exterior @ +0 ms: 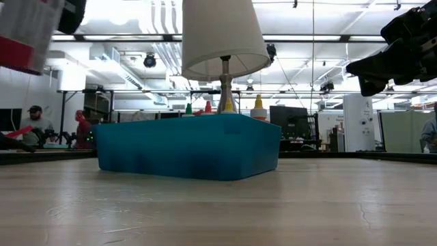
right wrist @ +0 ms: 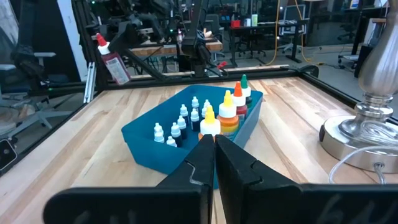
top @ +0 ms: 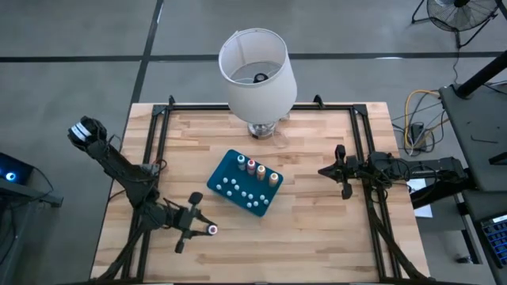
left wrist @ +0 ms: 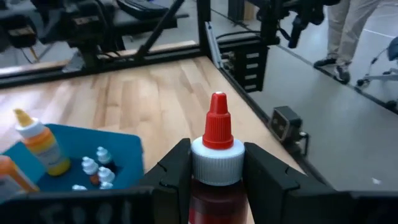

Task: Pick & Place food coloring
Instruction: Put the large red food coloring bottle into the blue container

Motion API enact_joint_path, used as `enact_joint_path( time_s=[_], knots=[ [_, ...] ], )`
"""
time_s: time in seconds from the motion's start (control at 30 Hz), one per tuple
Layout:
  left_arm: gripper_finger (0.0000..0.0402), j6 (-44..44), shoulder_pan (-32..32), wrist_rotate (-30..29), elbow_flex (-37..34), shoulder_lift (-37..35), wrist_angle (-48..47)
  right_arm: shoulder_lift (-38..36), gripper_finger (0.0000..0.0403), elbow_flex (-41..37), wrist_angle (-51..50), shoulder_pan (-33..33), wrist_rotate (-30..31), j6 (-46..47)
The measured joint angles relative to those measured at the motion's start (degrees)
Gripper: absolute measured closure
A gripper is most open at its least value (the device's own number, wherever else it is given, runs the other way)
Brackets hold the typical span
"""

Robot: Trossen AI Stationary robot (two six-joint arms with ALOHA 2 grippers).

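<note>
A red food coloring bottle (left wrist: 217, 134) with a white collar and red tip is in my left gripper (left wrist: 216, 155), over the table's near left part (top: 204, 227). It also shows far off in the right wrist view (right wrist: 113, 61). More food coloring bottles, green (right wrist: 245, 86), orange (right wrist: 237, 99) and yellow (right wrist: 227, 112), stand upright in the teal-blue tray (top: 226, 170) at mid-table, beside several small white-capped bottles (right wrist: 180, 124). My right gripper (right wrist: 214, 146) waits shut at the table's right side (top: 323, 169), pointing level at the tray. My left gripper pinches the red bottle between its two fingers, which stand on either side of the white collar (left wrist: 216, 163) and the dark red body below it. The bottle stands nearly upright across the fingers, tip sticking up above them. It is lifted clear of the table, slightly tilted.
A lamp with a white shade (top: 257, 67) and a silver base (right wrist: 364, 134) stands at the far middle, just behind the tray. Black frame rails (top: 154, 150) run along the table's sides. Bare wood lies near and right of the tray. People (exterior: 31, 121) show in the room beyond.
</note>
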Motion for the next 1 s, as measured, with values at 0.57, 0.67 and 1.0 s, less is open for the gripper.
enact_joint_path(
  time_s=[0.57,0.67,1.0],
  knots=[
    [0.0310,3.7,11.0,7.9,-0.7,0.0,8.9,0.0,0.0394,0.0,0.0,0.0,0.0,0.0],
    [0.0310,3.9,12.1,9.4,-0.7,0.8,10.3,0.0,0.0394,0.0,0.0,0.0,0.0,0.0],
    [0.0310,6.1,15.0,13.9,-0.8,11.2,27.2,0.0,0.0394,0.0,0.0,0.0,0.0,0.0]
  ],
)
